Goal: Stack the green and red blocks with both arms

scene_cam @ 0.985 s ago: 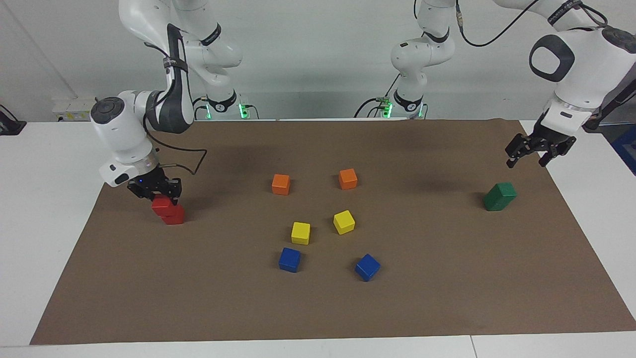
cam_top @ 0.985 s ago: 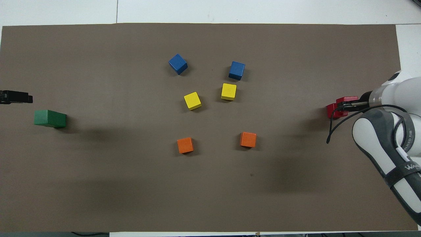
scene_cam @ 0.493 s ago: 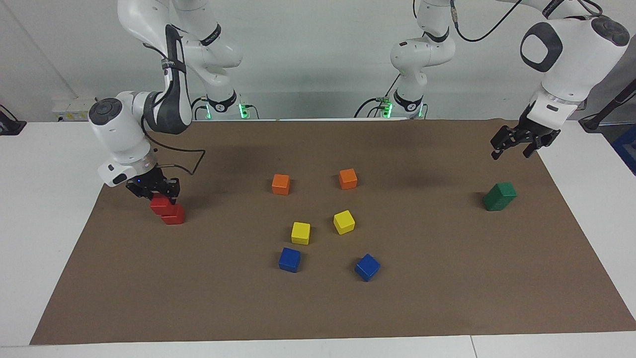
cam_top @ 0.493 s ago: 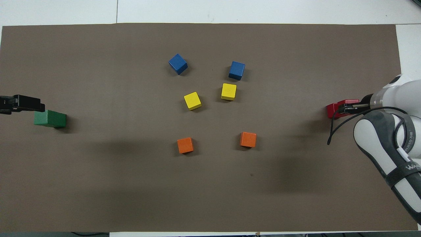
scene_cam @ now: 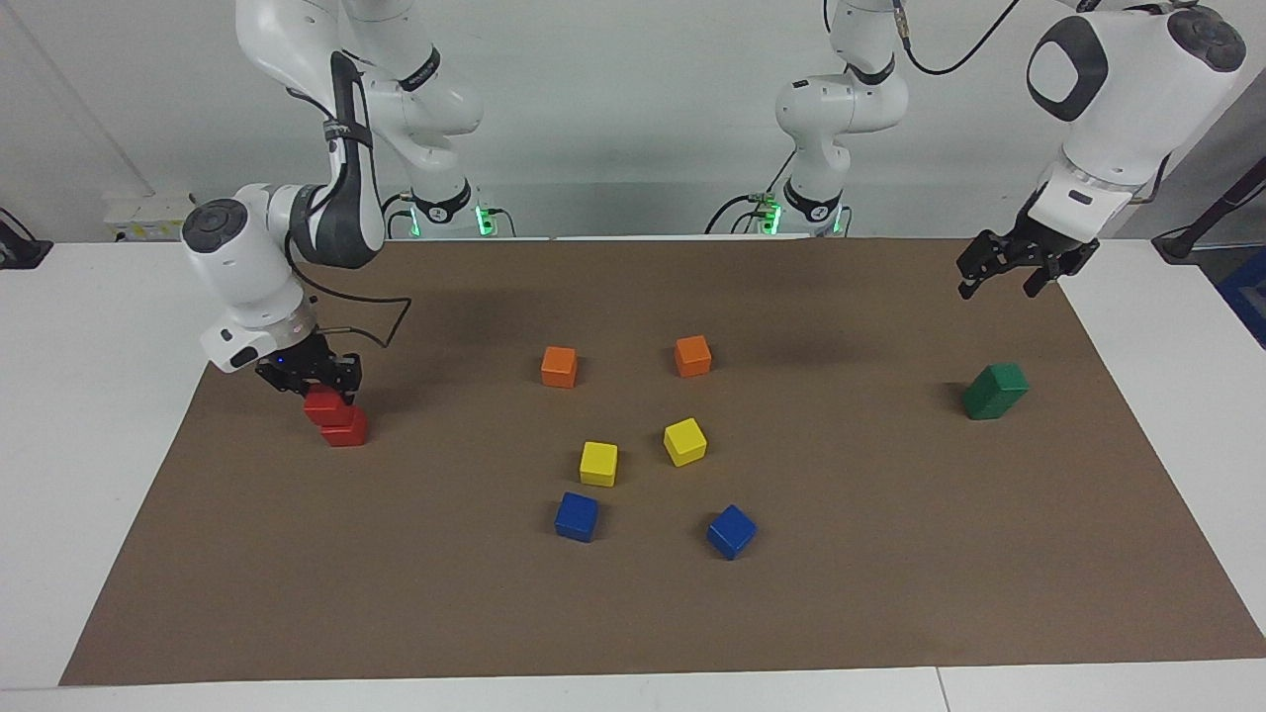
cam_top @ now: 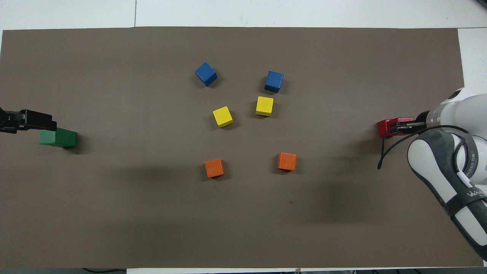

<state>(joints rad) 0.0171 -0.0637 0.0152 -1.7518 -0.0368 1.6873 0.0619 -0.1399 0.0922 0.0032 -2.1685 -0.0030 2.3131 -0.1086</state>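
Observation:
Two red blocks are at the right arm's end of the mat. The upper red block [scene_cam: 320,403] [cam_top: 385,125] rests on the lower red block [scene_cam: 348,428], slightly offset from it, and my right gripper [scene_cam: 315,386] [cam_top: 400,127] is shut on the upper one. At the left arm's end, the green blocks [scene_cam: 994,390] [cam_top: 58,137] stand as one stack, one on the other. My left gripper [scene_cam: 997,285] [cam_top: 38,121] hangs open and empty in the air above the mat beside that stack, well clear of it.
Near the mat's middle lie two orange cubes [scene_cam: 559,366] [scene_cam: 692,355], two yellow cubes [scene_cam: 598,463] [scene_cam: 684,441] and two blue cubes [scene_cam: 577,516] [scene_cam: 731,531]. The brown mat [scene_cam: 890,554] covers most of the white table. A cable loops beside the right wrist.
My left gripper has risen and drawn away from the green stack, still open. The right gripper has shifted the upper red block more squarely over the lower one.

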